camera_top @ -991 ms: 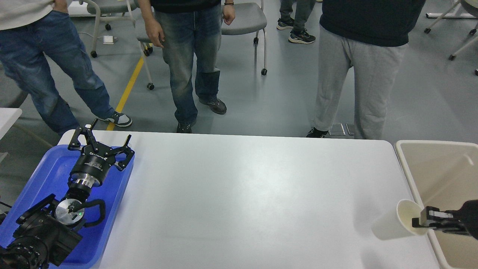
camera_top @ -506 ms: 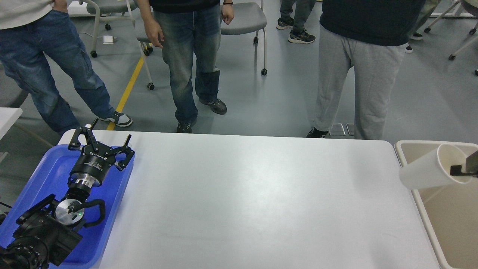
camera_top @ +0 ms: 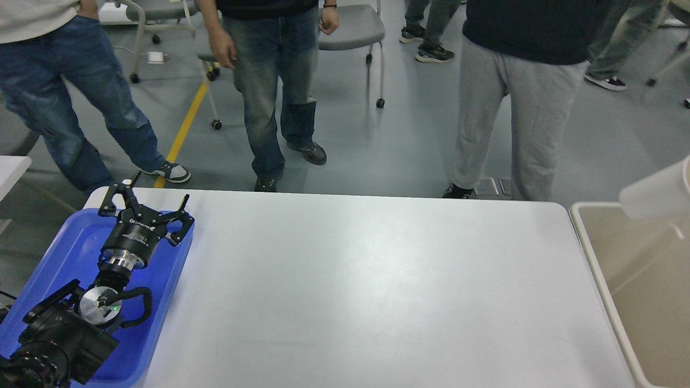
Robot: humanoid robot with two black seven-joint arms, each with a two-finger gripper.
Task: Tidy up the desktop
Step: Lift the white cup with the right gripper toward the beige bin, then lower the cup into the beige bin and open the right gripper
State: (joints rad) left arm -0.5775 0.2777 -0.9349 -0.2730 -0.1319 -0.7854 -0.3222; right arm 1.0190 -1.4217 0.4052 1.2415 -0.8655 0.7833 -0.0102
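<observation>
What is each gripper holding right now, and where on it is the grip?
The left gripper is open over the blue tray, holding nothing. The right gripper is out of view, so the hold on the paper cup cannot be told.

A blue plastic tray (camera_top: 70, 253) overlaps the left end of the table (camera_top: 366, 280); a beige rectangular bin (camera_top: 647, 285) sits against the table's right end; a white paper cup (camera_top: 655, 191) hangs tilted in the air above the bin's far edge, cut off by the frame; beyond the table's far side stand three people: one in blue jeans (camera_top: 70, 91), one in faded jeans (camera_top: 272, 81), one in grey sweatpants (camera_top: 517, 108); grey wheeled chairs (camera_top: 350, 27) stand behind them.
</observation>
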